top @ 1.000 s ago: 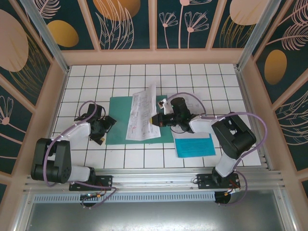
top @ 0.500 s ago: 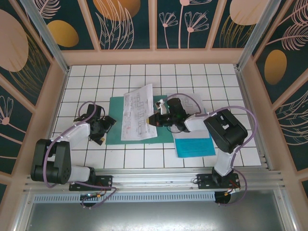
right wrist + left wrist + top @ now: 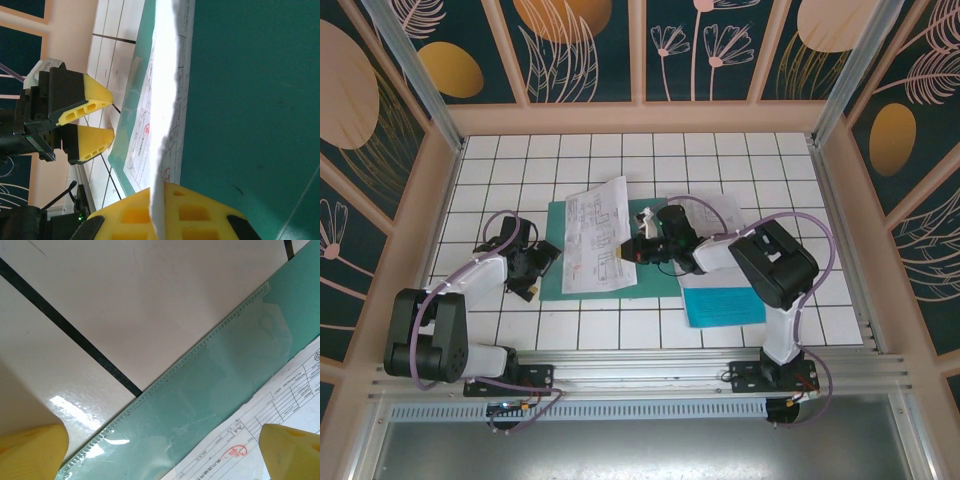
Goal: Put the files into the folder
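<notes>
The dark teal folder (image 3: pixel 556 222) lies flat in the middle of the tiled table. A white printed file (image 3: pixel 597 238) rests across it. My right gripper (image 3: pixel 626 253) is shut on that sheet's right edge; in the right wrist view the paper (image 3: pixel 167 100) runs edge-on out of the pinched yellow fingers (image 3: pixel 210 215) over the folder (image 3: pixel 250 100). My left gripper (image 3: pixel 534 264) stands open at the folder's left edge, just above the clear cover (image 3: pixel 225 370) and a corner of the sheet (image 3: pixel 280 405). A cyan-blue file (image 3: pixel 725 302) lies to the right, and another white file (image 3: pixel 725 212) beneath the right arm.
The table (image 3: pixel 620 330) is white tile with dark grout, walled on three sides by peach-framed panels (image 3: pixel 440 180). The right arm's elbow (image 3: pixel 775 262) hangs over the cyan sheet. Bare tiles lie along the back and the near edge.
My right gripper has carried the white sheet leftward, and the sheet now lies flatter and further left over the folder. The left arm has not moved.
</notes>
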Motion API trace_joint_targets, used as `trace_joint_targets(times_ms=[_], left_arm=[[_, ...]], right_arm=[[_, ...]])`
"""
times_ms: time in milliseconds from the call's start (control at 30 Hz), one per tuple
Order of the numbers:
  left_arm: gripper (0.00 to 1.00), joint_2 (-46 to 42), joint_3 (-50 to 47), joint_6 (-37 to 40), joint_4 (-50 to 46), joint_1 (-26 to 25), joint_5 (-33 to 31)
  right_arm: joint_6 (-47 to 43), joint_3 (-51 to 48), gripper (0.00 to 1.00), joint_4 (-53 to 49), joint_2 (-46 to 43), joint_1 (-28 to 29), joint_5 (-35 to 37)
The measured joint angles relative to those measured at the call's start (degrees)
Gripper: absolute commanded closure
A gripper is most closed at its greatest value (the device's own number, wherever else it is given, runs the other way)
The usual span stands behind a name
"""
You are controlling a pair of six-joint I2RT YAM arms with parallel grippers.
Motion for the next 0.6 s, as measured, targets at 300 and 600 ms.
trace_joint_targets(times_ms=[300, 600], left_arm=[[0.01, 0.1, -0.1, 0.0, 0.2, 0.0, 0.0], [0.01, -0.2, -1.0, 0.0, 1.1, 0.3, 0.3]], right_arm=[[2.8, 0.3, 1.0, 0.8, 1.8, 1.4, 1.7], [6.8, 0.3, 1.0, 2.5, 3.3, 2.9, 4.2]])
